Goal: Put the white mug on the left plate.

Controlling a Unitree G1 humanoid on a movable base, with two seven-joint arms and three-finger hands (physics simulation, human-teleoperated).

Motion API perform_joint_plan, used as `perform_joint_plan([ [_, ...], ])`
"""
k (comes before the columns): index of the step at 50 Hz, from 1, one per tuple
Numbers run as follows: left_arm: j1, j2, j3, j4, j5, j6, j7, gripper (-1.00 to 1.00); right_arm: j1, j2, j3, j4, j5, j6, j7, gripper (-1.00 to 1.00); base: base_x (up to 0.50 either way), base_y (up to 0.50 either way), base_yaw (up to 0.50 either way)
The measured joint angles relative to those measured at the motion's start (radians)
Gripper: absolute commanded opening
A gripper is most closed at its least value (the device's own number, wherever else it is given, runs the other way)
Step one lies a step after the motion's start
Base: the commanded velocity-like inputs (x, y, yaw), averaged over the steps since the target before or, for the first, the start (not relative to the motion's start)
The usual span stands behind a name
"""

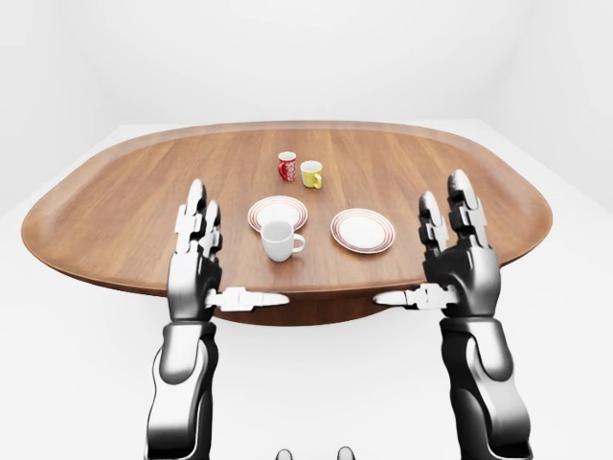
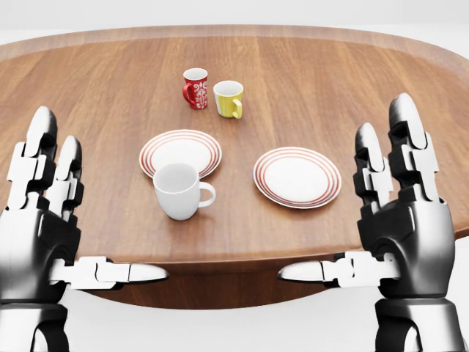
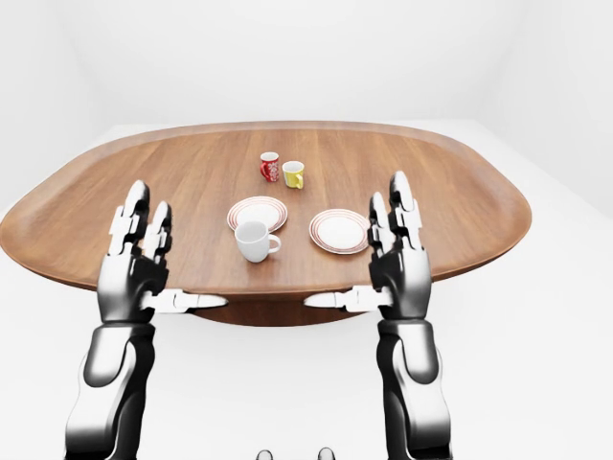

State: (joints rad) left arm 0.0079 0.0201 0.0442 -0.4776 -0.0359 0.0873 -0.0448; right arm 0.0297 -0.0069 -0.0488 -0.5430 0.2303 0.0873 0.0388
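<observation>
Nothing is done yet: the mug [image 2: 176,190] stands just below the left plate [image 2: 180,152], while both hands [image 2: 45,220] [image 2: 399,213] hover spread and empty.

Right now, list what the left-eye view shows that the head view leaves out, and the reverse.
Only the left-eye view shows the whole table, the white room around it and both forearms.

Only the head view shows close detail: the white pattern on the red mug.

Both show the white mug upright beside the left plate, the right plate, the yellow mug, and the left hand and right hand open, holding nothing.
</observation>
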Motion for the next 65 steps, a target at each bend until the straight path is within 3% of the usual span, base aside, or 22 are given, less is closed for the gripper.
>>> perform_joint_plan([
  [16, -0.013, 0.004, 0.019, -0.086, -0.018, 0.0, 0.002, 1.0, -0.004, -0.004, -0.007, -0.107, 0.049, 0.0, 0.005, 1.0, 0.0, 0.02, 0.0],
  [47, -0.019, 0.008, 0.031, -0.126, -0.033, 0.0, 0.003, 1.0, -0.007, -0.01, -0.012, -0.149, 0.061, 0.0, 0.014, 1.0, -0.02, 0.5, 0.0],
  [65, -0.008, 0.009, 0.032, -0.13, -0.032, 0.0, 0.002, 1.0, 0.006, -0.006, -0.02, -0.148, 0.067, 0.0, 0.012, 1.0, 0.11, 0.0, 0.0],
])
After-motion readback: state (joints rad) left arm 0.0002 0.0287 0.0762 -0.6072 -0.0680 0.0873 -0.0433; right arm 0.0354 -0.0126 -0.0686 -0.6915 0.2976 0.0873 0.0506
